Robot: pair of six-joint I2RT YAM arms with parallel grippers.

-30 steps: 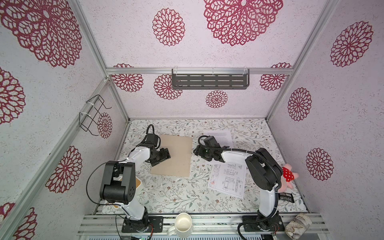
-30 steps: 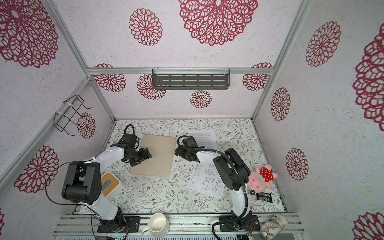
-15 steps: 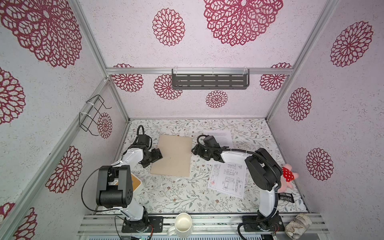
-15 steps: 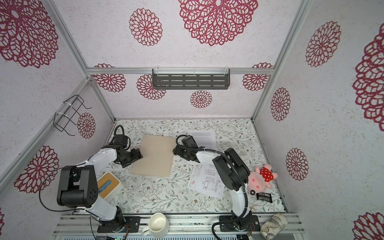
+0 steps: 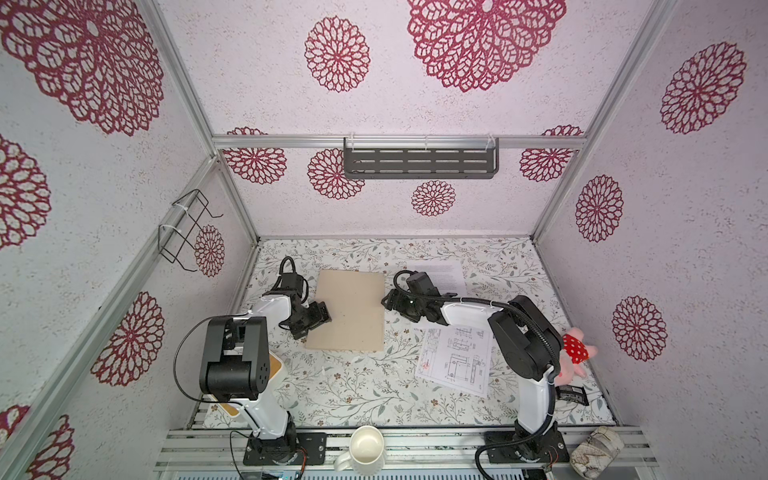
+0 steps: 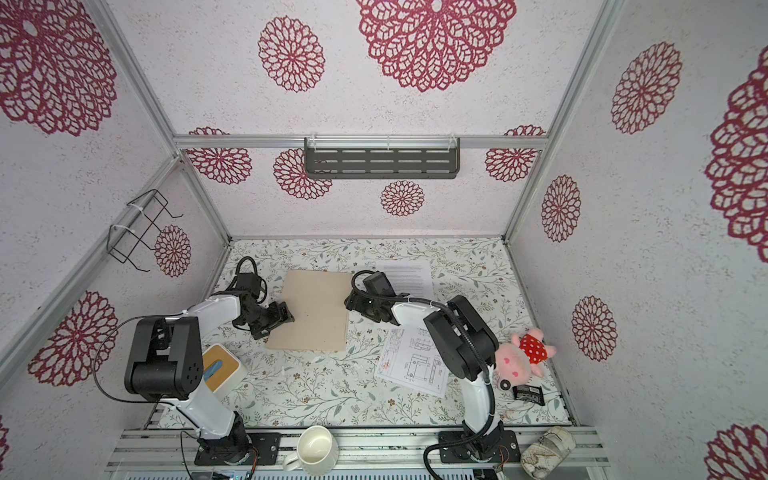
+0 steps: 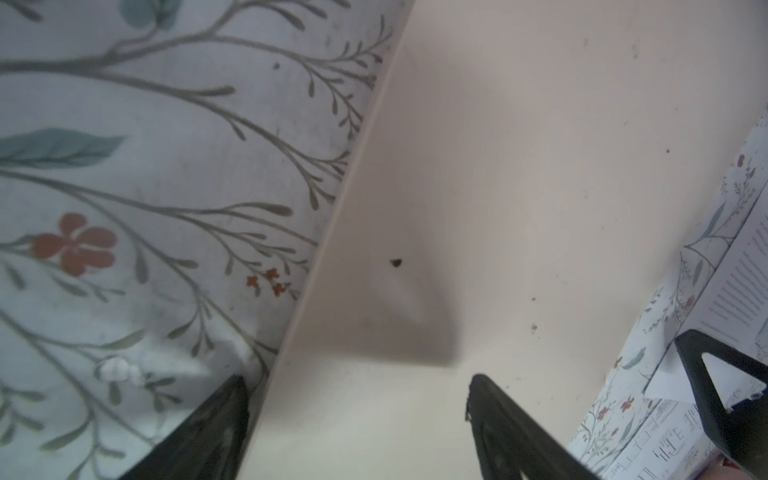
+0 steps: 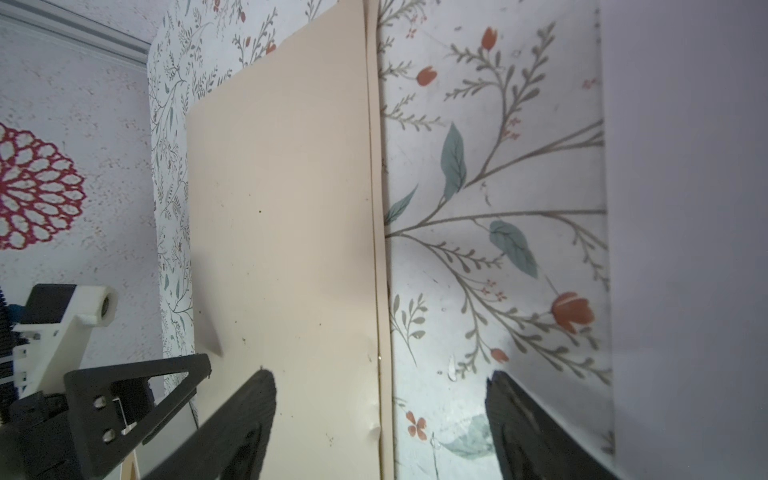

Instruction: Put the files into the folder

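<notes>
Since half a second ago the left gripper (image 5: pixel 321 316) has come back over the folder's (image 5: pixel 351 309) 9 o'clock edge, and the right gripper (image 5: pixel 387 300) has crept toward its 3 o'clock edge. Both have their jaws apart and hold nothing. The folder lies closed and flat on the table (image 5: pixel 353 390), its long axis running 12 to 6. The right arm (image 5: pixel 469 309) hides corners of the text sheet (image 5: pixel 449 274) and the drawing (image 5: pixel 453 361).

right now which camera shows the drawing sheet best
A top view: the drawing sheet lies almost whole, its lines clear. The left wrist view catches only a blurred strip; the right wrist view misses it.
</notes>
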